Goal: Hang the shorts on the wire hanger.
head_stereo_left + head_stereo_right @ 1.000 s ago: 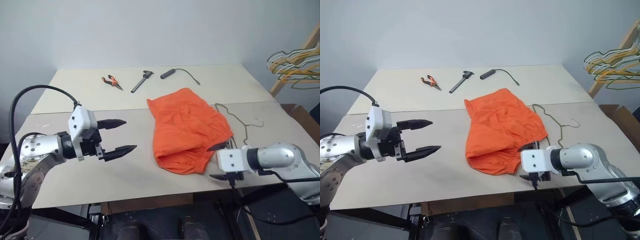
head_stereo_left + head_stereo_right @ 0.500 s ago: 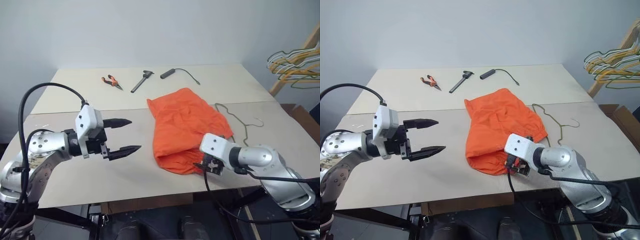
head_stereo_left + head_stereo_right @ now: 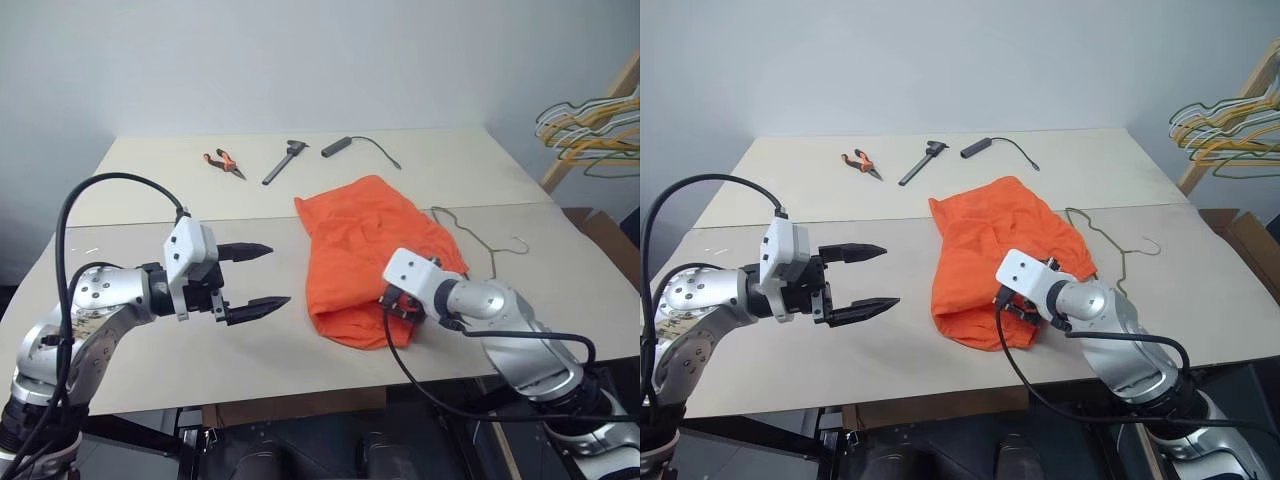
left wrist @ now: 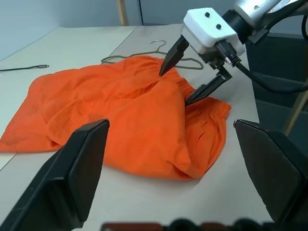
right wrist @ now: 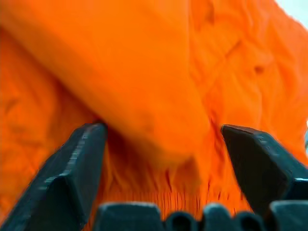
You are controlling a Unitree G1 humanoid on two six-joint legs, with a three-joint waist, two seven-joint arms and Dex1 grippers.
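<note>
Now the right gripper, jaws apart, straddles the gathered waistband of the orange shorts. Best close on one layer only; the left gripper waits wide open, empty

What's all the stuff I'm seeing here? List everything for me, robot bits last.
shorts: one, bright orange, crumpled near the middle of the table.
wire hanger: one, dull grey-olive, flat on the table, partly under the shorts' right edge.
pliers: one, orange-handled, far side of the table.
dark hand tool: one, beside the pliers.
black device with cord: one, far side.
bunched hangers: several, yellow, green and white, hanging off to the right.
table: one, pale beige.
left end effector: black fingers open, above bare table.
right end effector: fingers open over the shorts' waistband.
</note>
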